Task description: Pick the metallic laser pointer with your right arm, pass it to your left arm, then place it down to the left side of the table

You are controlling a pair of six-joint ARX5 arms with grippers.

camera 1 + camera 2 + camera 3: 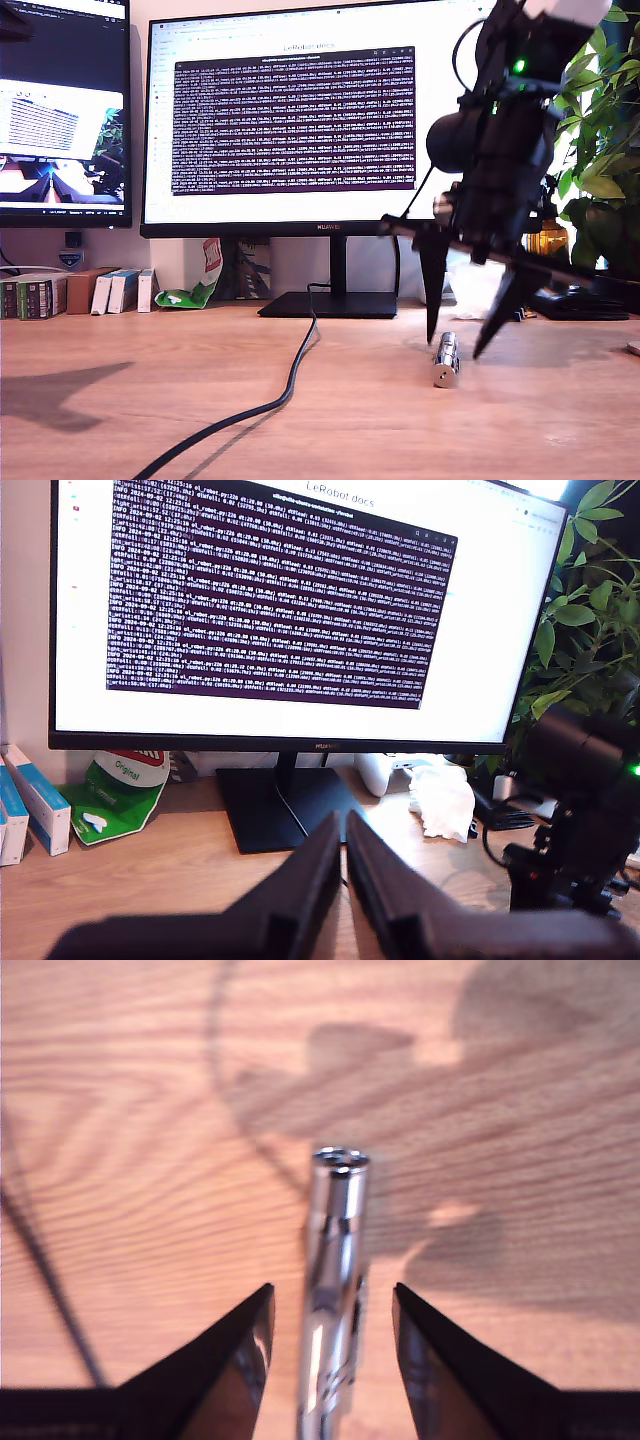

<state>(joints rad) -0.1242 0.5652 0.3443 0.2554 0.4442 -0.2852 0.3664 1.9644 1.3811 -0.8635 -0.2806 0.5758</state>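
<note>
The metallic laser pointer [445, 360] lies flat on the wooden table [150, 410] toward the exterior view's right, its flat end facing the camera. My second gripper [455, 347] hangs just above it, open, one pointed finger on each side of the silver cylinder. In the second wrist view the laser pointer [335, 1250] runs between the two spread fingers of my second gripper [332, 1295] without touching them. My first gripper [343, 828] is shut on nothing and faces the monitor. It is outside the exterior view. The second arm [585, 810] shows in the first wrist view.
A thick black cable [285, 385] snakes across the table from the monitor stand [330, 303] toward the front. Behind are a large monitor [290, 120], small boxes [110, 290], a green packet [190, 293] and a leafy plant [605, 150]. White crumpled paper [440, 800] lies beside the stand.
</note>
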